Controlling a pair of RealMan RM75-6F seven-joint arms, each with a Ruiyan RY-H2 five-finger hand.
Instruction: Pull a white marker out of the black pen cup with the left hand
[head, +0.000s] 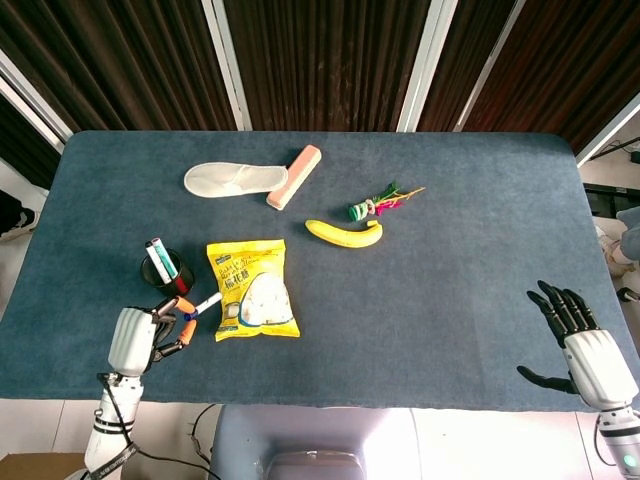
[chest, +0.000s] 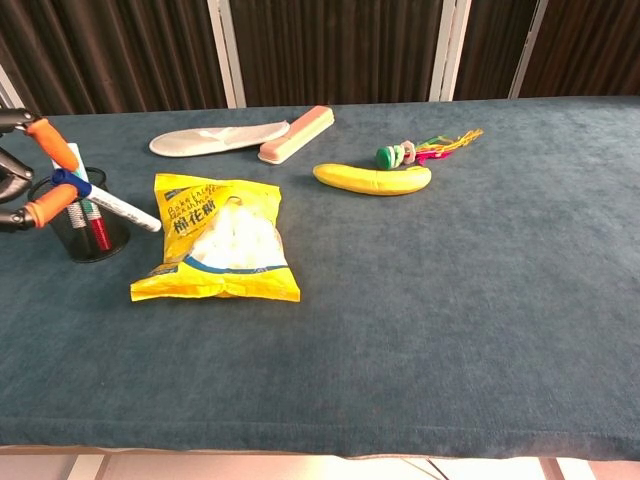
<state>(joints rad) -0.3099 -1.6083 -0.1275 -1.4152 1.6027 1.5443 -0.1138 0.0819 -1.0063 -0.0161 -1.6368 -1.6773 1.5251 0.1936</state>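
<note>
Left robot hand (head: 150, 332) pinches white marker (chest: 120, 210) between pen cup (chest: 85, 235) and snack bag (head: 252, 288).

Dark blue-grey tablecloth (head: 450, 270) is showing off a yellow snack bag (head: 253, 288) with white print, yellow banana (head: 344, 233), white slipper (head: 233, 179), pink-and-cream brush (head: 294, 177), black mesh pen cup (chest: 82, 216), white blue-banded marker (chest: 112, 204).

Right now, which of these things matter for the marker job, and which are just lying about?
Job: left hand pinching a white marker; black pen cup.

Lying about: snack bag, banana, slipper, pink brush, feather toy, idle right hand.
</note>
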